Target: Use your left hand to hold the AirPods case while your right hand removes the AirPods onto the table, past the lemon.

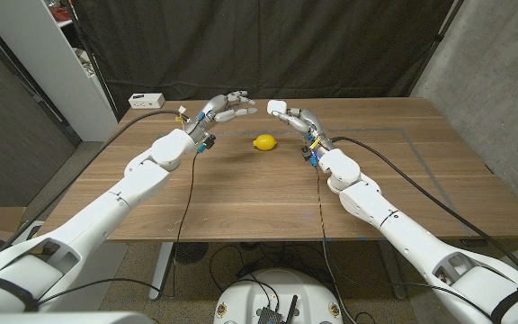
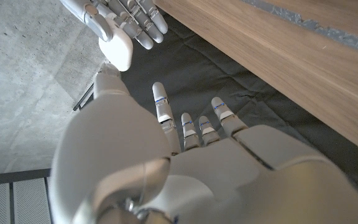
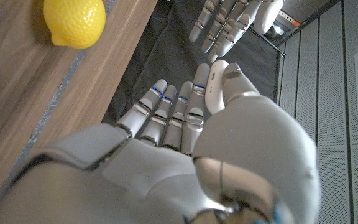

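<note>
AirPods case: small white rounded case, held at the tips of the right hand, above the far part of the table, past the lemon. In the right wrist view the case sits between thumb and fingers of that hand. In the left wrist view the same white case shows at the right hand's fingertips.

Left hand: raised over the far table edge, fingers spread and pointing toward the right hand, holding nothing; a small gap lies between its fingertips and the case. Left wrist view shows its own fingers straight and apart.

Lemon: yellow, lying on the wood just nearer than the two hands, roughly between them. Also seen in the right wrist view.

On the table's far left corner, a white box. Dark curtain behind.
</note>
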`<state>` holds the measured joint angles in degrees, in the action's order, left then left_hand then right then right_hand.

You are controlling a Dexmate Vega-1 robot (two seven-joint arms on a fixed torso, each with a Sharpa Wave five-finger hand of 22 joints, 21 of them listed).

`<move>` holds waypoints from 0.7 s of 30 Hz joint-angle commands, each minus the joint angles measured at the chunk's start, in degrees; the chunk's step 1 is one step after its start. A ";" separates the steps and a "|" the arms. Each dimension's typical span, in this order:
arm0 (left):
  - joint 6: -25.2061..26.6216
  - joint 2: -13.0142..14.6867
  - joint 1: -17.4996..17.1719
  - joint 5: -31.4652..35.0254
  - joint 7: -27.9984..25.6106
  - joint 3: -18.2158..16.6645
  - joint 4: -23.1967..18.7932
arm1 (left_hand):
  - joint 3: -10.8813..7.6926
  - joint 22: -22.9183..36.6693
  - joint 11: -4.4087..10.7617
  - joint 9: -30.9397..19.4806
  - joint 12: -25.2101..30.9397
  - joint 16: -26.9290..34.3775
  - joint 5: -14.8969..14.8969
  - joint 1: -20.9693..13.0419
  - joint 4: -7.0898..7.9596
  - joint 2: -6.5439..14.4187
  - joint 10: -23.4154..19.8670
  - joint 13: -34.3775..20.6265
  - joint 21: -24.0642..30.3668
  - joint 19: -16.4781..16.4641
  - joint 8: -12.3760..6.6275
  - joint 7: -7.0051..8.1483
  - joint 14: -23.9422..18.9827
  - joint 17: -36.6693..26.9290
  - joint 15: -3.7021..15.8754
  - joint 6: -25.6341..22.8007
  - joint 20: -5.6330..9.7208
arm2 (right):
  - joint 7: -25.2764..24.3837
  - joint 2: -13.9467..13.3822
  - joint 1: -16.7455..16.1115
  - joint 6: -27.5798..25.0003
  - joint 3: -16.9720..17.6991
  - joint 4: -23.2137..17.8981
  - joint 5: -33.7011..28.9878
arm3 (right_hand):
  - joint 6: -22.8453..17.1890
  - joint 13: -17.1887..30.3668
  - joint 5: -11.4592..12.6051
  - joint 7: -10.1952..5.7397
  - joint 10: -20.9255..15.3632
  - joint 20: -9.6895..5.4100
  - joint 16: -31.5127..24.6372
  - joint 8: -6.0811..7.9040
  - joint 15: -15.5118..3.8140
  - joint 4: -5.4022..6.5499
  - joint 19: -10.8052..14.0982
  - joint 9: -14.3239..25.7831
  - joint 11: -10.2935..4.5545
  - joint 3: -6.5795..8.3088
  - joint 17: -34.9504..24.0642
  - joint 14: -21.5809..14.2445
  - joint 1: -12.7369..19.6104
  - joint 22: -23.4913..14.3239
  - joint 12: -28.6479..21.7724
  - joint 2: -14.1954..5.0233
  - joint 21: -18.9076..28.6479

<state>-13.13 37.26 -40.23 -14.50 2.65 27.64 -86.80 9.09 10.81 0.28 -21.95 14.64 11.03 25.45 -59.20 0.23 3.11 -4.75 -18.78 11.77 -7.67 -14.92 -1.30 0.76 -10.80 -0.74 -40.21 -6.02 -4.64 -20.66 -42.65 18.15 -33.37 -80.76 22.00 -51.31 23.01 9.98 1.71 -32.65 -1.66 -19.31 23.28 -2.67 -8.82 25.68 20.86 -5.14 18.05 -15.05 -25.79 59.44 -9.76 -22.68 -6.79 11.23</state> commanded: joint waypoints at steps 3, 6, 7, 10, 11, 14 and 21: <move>0.14 -1.63 0.76 -5.45 3.28 0.52 1.57 | 0.47 0.11 0.41 -0.49 0.80 0.60 0.54 -0.65 -0.17 1.43 -1.61 -0.15 0.36 -0.50 -1.23 0.30 -1.44 -0.24 0.07 -3.13 -0.07 | -0.80 2.38 0.65 7.03 -0.67 4.62 -4.53 | -5.35 0.35 0.36 -5.43 -2.78 -0.20 -0.63 -0.21 -10.26 0.00 -0.27 1.82 -3.49 -0.60 -0.35 0.12 1.13 -0.22 -0.43 -0.85 -0.15; -1.04 -2.01 0.99 -5.71 4.04 0.81 2.25 | 0.54 0.12 0.32 -0.59 1.05 0.63 0.56 -0.81 -0.17 1.64 -2.19 -0.16 0.42 -0.62 -1.43 0.42 -1.65 -0.23 0.13 -3.75 -0.16 | -1.21 2.37 0.70 6.80 -0.76 4.59 -5.28 | -5.32 0.41 0.38 -5.42 -2.88 -0.36 -0.71 -0.32 -10.24 0.04 -0.28 1.76 -3.52 -0.78 -0.43 0.10 1.19 -0.22 -0.47 -0.84 -0.13; -1.43 -2.09 0.97 -5.63 4.04 0.86 2.34 | 0.59 0.12 0.69 -0.63 1.08 0.67 0.57 -0.89 -0.18 1.70 -2.24 -0.16 0.41 -0.61 -1.41 0.37 -1.82 -0.23 0.11 -3.77 -0.17 | -1.20 2.40 0.70 6.74 -0.78 4.59 -5.31 | -5.33 0.43 0.39 -5.40 -2.94 -0.37 -0.75 -0.34 -10.24 0.05 -0.29 1.74 -3.60 -0.83 -0.45 0.07 1.21 -0.22 -0.50 -0.86 -0.12; -2.96 -2.30 0.97 -5.49 4.23 0.89 2.83 | 0.73 0.12 0.49 -0.70 1.18 0.79 0.57 -1.01 -0.20 1.73 -2.46 -0.17 0.43 -0.63 -1.52 0.65 -2.24 -0.23 0.45 -4.19 -0.21 | -1.23 2.39 0.80 6.39 -0.80 4.58 -5.51 | -5.39 0.50 0.40 -5.37 -2.95 -0.45 -0.84 -0.41 -10.23 0.09 -0.31 1.68 -3.60 -1.03 -0.54 0.06 1.26 -0.21 -0.50 -0.83 -0.10; -3.39 -2.33 0.95 -5.36 4.19 0.88 2.92 | 0.79 0.12 0.52 -0.72 1.20 0.78 0.57 -1.05 -0.21 1.72 -2.51 -0.18 0.45 -0.68 -1.55 0.93 -2.28 -0.23 0.55 -4.32 -0.25 | -1.12 2.36 0.87 6.31 -0.82 4.61 -5.52 | -5.37 0.51 0.40 -5.37 -2.95 -0.48 -0.85 -0.44 -10.23 0.09 -0.35 1.67 -3.65 -1.06 -0.55 0.06 1.28 -0.21 -0.50 -0.83 -0.12; -4.06 -2.22 0.92 -5.09 4.23 0.86 2.85 | 1.12 0.12 1.01 -0.78 1.29 0.82 0.56 -1.26 -0.26 1.67 -2.66 -0.20 0.47 -0.73 -1.12 2.78 -2.66 -0.23 0.80 -3.64 -0.23 | -1.03 2.37 1.05 6.31 -0.82 4.82 -5.65 | -5.55 0.59 0.43 -5.33 -2.94 -0.46 -0.90 -0.47 -10.25 0.09 -0.39 1.60 -3.56 -1.24 -0.62 0.10 1.37 -0.20 -0.50 -0.81 -0.10; -4.08 -1.94 0.85 -3.62 3.34 1.09 2.14 | 1.47 0.12 2.23 -0.55 1.29 0.70 0.61 -2.03 -0.59 1.58 -2.61 -0.21 0.53 -0.88 -0.80 4.98 -2.79 -0.21 1.12 -3.90 -0.23 | -0.52 2.47 1.42 6.72 -0.92 5.26 -5.78 | -5.56 0.73 0.48 -5.35 -3.12 -0.40 -1.04 -0.58 -10.26 0.11 -0.42 1.63 -3.55 -1.60 -0.78 0.16 1.59 -0.20 -0.57 -0.82 -0.06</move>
<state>-15.57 35.38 -39.43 -19.23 6.29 28.37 -84.50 10.12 10.80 1.97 -22.48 15.69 11.47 25.66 -60.33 -0.32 4.69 -7.25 -18.77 11.82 -7.91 -15.75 2.89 -1.56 -10.79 0.00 -43.91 -6.26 -5.45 -18.52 -41.82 24.18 -34.08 -76.46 16.97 -51.46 23.53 10.20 1.56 -33.06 -1.96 -19.97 22.29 -2.77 -8.76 25.38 20.86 -6.23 16.57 -15.61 -25.69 60.79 -9.83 -22.90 -7.09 11.27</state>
